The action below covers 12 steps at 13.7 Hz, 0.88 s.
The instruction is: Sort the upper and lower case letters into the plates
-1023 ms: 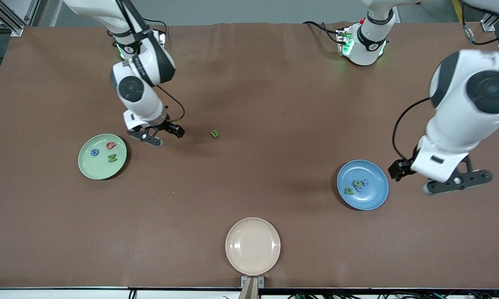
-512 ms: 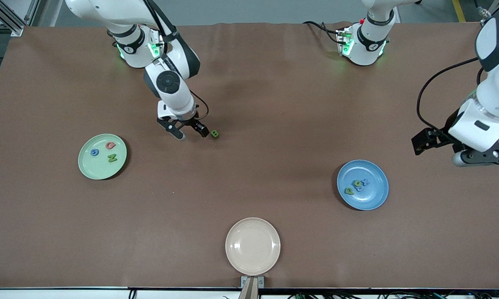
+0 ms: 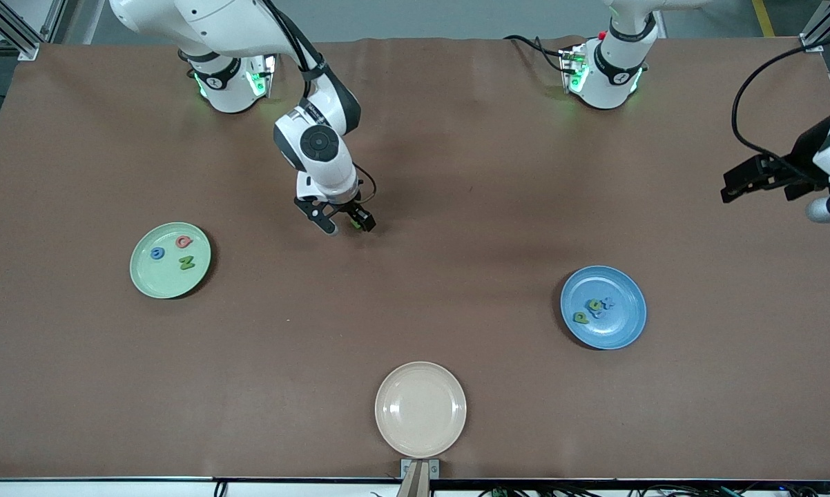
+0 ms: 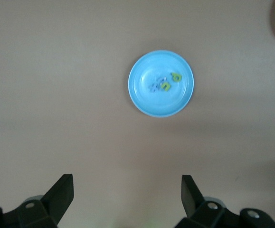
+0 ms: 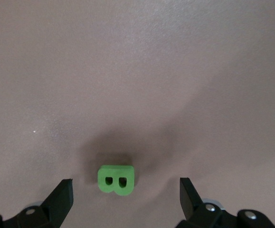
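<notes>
We list one green letter B (image 5: 116,179) loose on the brown table (image 3: 456,207), under the right gripper (image 3: 346,223), whose fingers stand spread to either side of it, we judge ready to pinch. Green plate (image 3: 142,276): three letters. Blue plate (image 3: 622,331): a cluster of letters. Cream plate (image 3: 420,408): bare. Left gripper (image 4: 128,199) rises, spread and empty, over its end of the table.

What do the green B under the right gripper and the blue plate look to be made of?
Green B: probably foam or soft plastic; matte, chunky, rounded edges, no glare.
Blue plate: likely moulded plastic; smooth, even colour, soft sheen on its rim. Neither can be confirmed by sight alone.
</notes>
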### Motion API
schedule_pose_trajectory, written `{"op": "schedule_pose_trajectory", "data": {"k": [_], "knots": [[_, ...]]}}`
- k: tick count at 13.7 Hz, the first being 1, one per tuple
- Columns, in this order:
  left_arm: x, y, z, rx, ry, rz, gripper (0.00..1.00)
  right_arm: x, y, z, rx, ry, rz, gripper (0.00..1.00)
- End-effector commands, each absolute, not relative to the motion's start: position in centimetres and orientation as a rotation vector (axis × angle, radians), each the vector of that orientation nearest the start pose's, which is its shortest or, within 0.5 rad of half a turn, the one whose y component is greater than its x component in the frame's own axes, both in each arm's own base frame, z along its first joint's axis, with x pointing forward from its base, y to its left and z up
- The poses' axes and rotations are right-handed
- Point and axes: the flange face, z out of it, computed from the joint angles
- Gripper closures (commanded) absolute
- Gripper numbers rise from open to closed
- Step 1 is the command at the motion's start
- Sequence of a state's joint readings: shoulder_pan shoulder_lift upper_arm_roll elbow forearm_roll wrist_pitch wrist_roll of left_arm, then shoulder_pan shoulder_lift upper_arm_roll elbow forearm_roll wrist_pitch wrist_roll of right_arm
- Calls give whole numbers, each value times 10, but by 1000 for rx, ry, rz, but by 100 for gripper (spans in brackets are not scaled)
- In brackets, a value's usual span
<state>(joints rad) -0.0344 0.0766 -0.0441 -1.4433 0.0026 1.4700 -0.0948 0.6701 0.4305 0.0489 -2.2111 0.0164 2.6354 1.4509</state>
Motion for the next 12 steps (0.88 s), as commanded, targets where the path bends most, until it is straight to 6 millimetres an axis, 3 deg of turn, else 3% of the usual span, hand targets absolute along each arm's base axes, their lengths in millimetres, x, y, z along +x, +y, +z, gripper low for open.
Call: {"op": "schedule_pose_trajectory", "data": {"k": [1,3,7,9,12], "knots": [[529,-58,639,-3142,-1,95,0,418,365,173,-2922,1176,42,3],[514,-61,641,-3141,8,95,0,419,366,171,-2923,1176,44,8],[488,-64,641,-3147,21,-6,0,419,370,171,-2926,1168,45,30],[485,-82,637,-3141,68,-33,0,415,375,170,-2933,1150,45,40],[484,-91,642,-3138,65,-55,0,414,377,171,-2934,1145,44,52]]}}
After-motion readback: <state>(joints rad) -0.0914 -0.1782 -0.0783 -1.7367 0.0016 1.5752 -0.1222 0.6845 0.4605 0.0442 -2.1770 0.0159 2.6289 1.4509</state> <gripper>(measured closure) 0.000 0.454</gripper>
